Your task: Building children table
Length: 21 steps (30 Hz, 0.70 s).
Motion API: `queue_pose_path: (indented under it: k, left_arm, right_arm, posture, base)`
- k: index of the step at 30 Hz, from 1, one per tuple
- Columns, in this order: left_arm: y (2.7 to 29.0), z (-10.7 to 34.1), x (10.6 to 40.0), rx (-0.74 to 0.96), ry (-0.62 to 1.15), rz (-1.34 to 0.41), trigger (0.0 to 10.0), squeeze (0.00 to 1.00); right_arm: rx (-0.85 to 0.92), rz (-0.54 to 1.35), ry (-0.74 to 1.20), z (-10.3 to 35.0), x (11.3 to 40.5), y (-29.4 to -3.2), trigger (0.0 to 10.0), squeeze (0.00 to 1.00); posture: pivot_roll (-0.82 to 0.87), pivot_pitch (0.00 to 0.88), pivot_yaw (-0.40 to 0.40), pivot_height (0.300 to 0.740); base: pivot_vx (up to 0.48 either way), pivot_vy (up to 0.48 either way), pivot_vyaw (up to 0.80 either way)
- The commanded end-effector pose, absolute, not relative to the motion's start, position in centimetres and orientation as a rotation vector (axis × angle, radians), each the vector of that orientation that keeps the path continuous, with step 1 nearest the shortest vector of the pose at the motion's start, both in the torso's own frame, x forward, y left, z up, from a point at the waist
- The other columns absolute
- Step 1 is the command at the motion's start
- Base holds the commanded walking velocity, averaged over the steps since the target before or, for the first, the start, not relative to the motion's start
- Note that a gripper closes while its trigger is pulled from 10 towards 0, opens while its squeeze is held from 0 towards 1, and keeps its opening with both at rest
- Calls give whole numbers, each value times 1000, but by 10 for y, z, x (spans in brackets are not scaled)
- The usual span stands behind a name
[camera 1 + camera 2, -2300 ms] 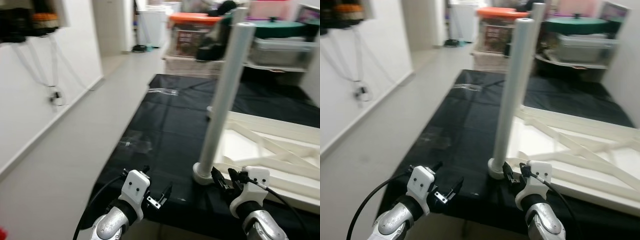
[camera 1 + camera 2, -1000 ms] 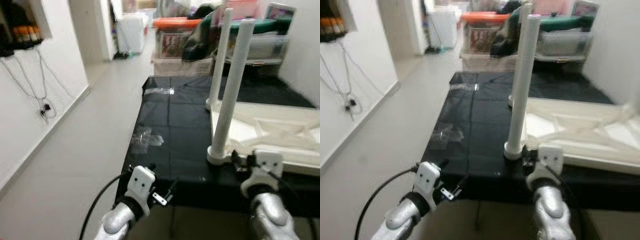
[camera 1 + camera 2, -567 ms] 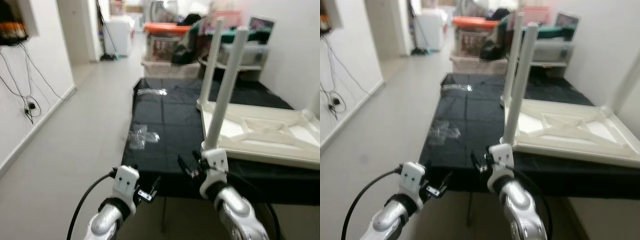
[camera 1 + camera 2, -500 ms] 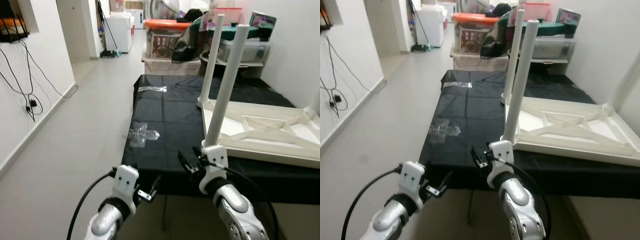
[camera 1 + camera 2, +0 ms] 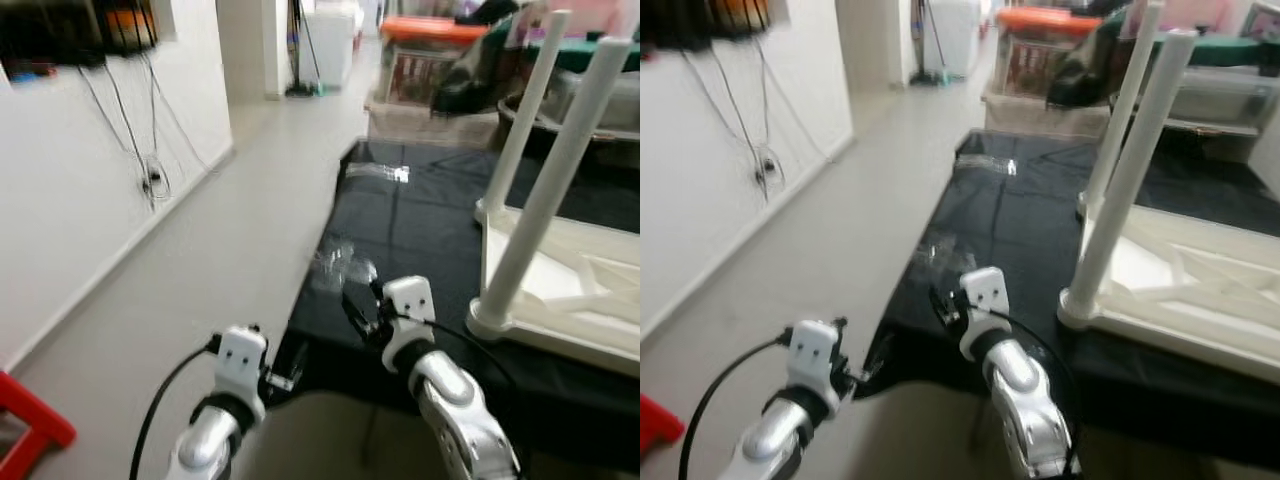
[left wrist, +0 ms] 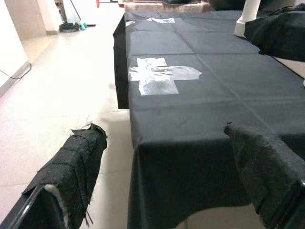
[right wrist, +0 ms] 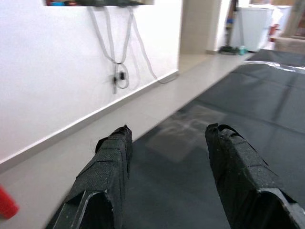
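Black-draped workbench holds the upturned white plastic children's table; both the left gripper and right gripper, fingers apart and empty, must next fetch a leg

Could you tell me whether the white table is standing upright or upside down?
Upside down: the table lies top-down on the black sheet, legs pointing up.

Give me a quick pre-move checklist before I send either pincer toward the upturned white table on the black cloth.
1. Left pincer open and holding nothing: ok.
2. Right pincer open and holding nothing: ok.
3. White table lying upside down on the black cloth: ok.
4. Near leg standing upright in its corner: ok; whether it is tight, cannot tell.
5. Far leg upright: ok.
6. Head views sharp enough to aim: not ok, blurred.
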<state>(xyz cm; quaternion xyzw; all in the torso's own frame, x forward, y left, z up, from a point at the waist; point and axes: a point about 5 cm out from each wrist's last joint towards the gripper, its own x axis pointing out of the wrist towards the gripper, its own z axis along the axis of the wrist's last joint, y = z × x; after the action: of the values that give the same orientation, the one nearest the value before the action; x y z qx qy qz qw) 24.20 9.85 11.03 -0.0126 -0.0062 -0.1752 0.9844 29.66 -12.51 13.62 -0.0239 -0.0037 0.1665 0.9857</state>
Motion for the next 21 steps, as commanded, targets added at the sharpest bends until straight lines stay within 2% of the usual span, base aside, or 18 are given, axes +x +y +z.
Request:
queue_pose_path:
  k: [1,12,21]
  left_arm:
    - [98,111,242,-13,-17,-360,10000,0]
    - [97,111,241,-20,-19,-362,10000,0]
    - [97,110,240,-6,-8,-367,10000,0]
  right_arm:
    - [-51,315,-26,138,300,-128,10000,0]
    - [-48,310,-52,140,303,-125,10000,0]
    - [-39,311,-79,145,307,-122,10000,0]
  posture:
    - [103,0,-47,740]
    - [107,0,-47,740]
    - [111,0,-47,740]
  base:
    - [431,0,0]
    - [467,0,0]
    - [0,0,0]
